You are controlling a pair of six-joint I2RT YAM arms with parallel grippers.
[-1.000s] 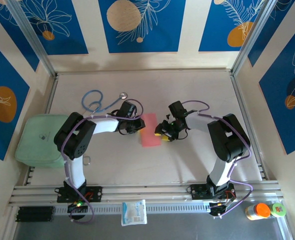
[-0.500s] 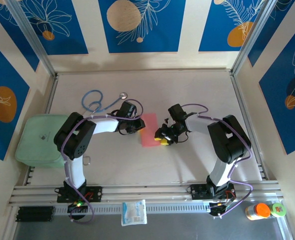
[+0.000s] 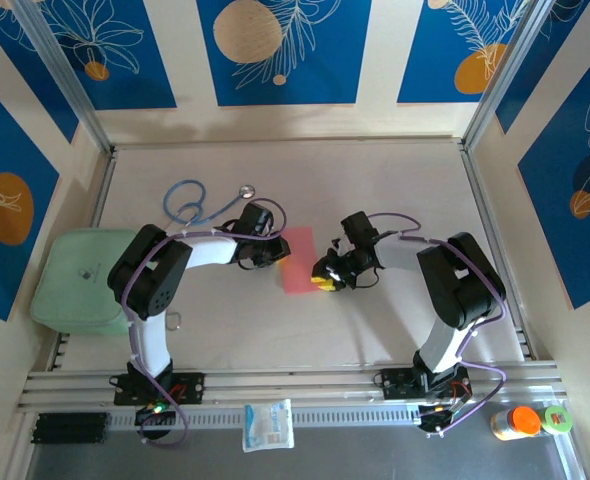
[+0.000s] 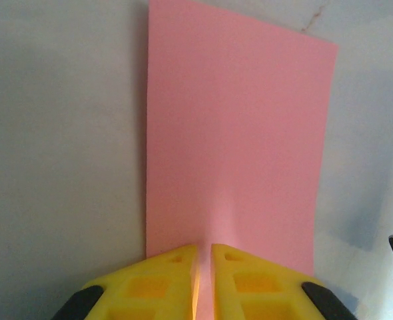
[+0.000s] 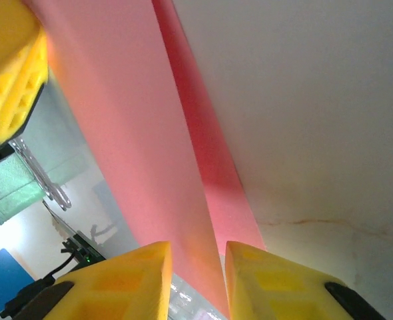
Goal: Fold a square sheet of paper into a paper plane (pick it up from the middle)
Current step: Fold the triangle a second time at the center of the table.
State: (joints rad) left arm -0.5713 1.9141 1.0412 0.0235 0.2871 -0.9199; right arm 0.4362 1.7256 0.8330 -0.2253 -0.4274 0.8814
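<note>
The square sheet of paper lies mid-table as a salmon-pink rectangle, apparently folded double. My left gripper holds its left edge. In the left wrist view the yellow fingers are shut on the paper, which runs away from them, flat. My right gripper is at the paper's lower right edge. In the right wrist view its jaws stand a little apart, and a raised layer of the paper passes between them, with a darker layer below. A left finger shows at the top left.
A blue stethoscope lies behind the left arm. A pale green pad sits at the left edge. A white packet and an orange-capped bottle rest on the near rail. Bare table stretches behind and to the right of the paper.
My right gripper has slid a little along the paper's edge and its jaws have narrowed. The left gripper and the paper have stayed put.
</note>
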